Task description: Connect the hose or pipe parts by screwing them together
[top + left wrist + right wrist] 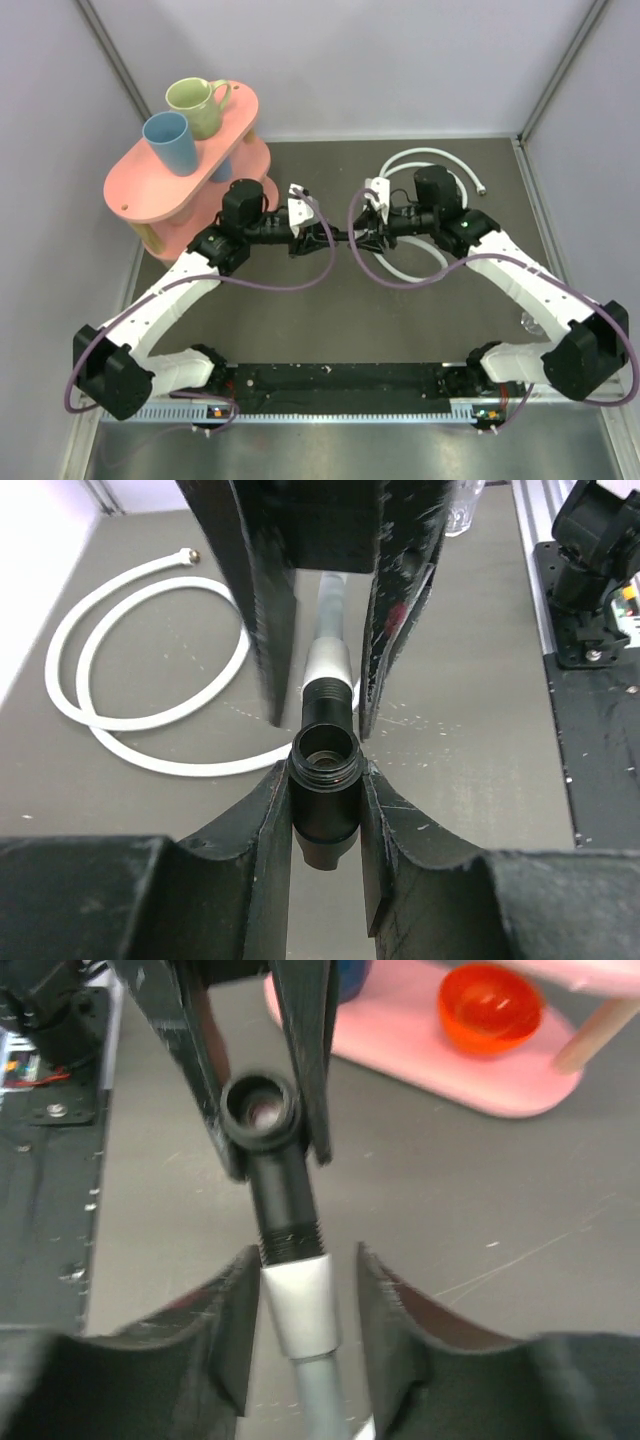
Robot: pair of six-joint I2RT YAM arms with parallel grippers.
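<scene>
Plainly the joint is mid-thread: the black T-shaped connector (pixel 325 810) is held up off the counter (pixel 480 730), midway between the two arms. Its threaded stem runs straight into the silvery end fitting (pixel 298 1305) of the white hose (pixel 90 620). A short band of bare thread shows on the stem just above the fitting, so I judge the parts started but not yet screwed home.

From the fitting the hose drops away and lies in loose loops on the counter on the right arm's side. Its other silvery end rests free at the far edge of the coil.

The left pincer (pixel 323 780) is clamped on the connector's body, one finger pressed to each flank, with an open threaded port facing its camera. The right pincer (pixel 303 1260) straddles the fitting, but its jaws stand slack. A dark gap shows between the fitting and one finger, so it is not gripping.

This looks like the pause between twists. The next move calls for the right pincer to close squarely on the fitting, in line with the stem, then turn it while the left one holds the connector steady. A tilted regrasp could cross the thread. The pink stand (pixel 150 195) sits well apart on the left.
</scene>
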